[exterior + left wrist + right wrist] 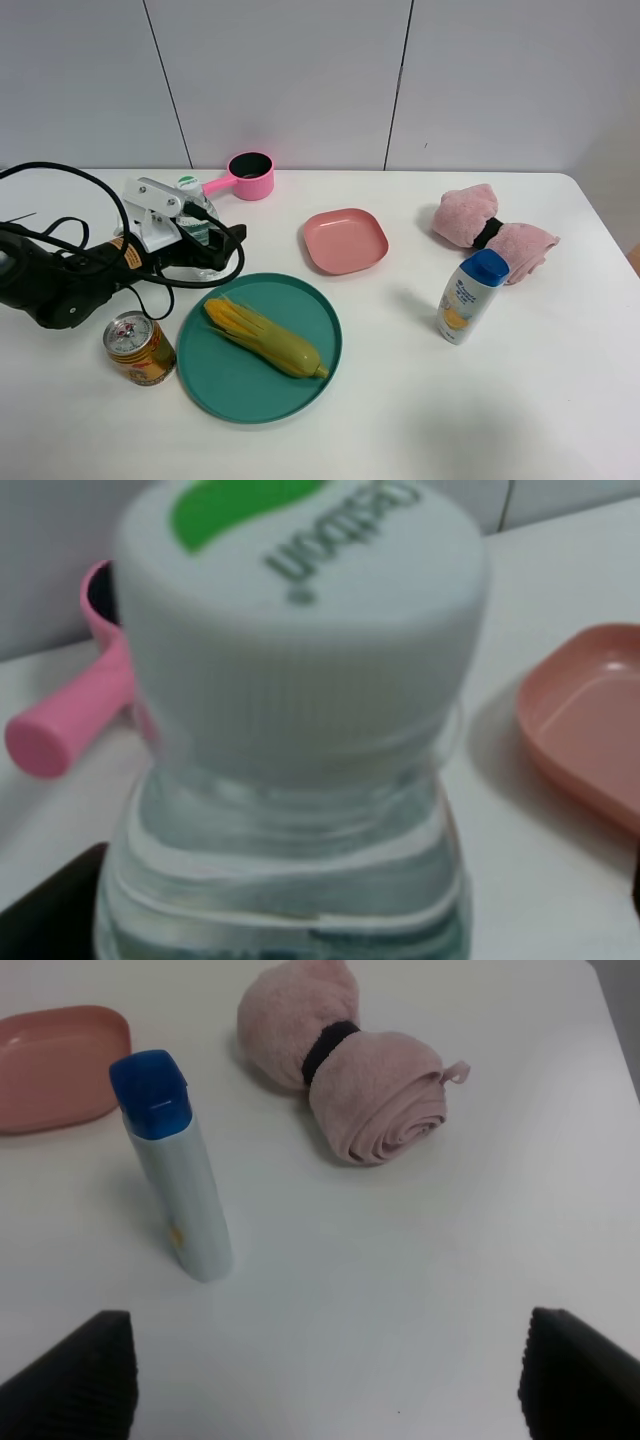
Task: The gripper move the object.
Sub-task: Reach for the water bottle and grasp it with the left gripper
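Water bottle (300, 810) upright on table (420, 400), near pink pot (250, 176). Left gripper (213, 248) straddles it, jaws parted, gap on one side. Likely ungrasped; clamping and moving remain.

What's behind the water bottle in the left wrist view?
The pink saucepan: its handle and a bit of rim show past the cap of the water bottle. The bottle covers the rest of the pan, contents included.
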Available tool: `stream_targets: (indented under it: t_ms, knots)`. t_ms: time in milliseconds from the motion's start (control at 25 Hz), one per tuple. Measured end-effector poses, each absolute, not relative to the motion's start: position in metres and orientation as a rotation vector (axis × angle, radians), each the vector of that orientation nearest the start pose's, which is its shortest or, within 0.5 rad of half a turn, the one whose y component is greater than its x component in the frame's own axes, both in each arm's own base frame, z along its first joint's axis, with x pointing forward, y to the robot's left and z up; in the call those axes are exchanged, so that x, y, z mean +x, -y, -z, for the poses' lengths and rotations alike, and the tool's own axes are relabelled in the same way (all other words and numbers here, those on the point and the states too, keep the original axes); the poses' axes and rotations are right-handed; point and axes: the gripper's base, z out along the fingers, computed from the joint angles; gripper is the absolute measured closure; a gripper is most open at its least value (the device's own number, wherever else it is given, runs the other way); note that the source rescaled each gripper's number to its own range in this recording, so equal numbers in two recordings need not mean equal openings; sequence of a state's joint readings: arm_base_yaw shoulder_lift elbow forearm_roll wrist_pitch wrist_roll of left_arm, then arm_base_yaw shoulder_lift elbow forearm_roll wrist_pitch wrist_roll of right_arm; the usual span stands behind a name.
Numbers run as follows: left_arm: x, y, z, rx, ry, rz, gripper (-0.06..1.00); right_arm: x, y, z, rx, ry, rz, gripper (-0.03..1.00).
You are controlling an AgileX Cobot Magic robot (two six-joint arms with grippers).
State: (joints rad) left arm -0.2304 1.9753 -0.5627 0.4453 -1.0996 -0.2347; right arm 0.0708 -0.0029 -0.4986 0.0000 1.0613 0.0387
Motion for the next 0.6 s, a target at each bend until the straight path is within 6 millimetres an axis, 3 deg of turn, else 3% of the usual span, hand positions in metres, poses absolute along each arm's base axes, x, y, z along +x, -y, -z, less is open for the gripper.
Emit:
stream_targets:
  t_ms: [600]
  knots:
    - [0.295, 0.1042, -0.1019, 0.595, -1.71, 0.414, -0.06, -0.0052, 0.0004, -0.2768, -0.033, -2.044, -0.068, -0.03]
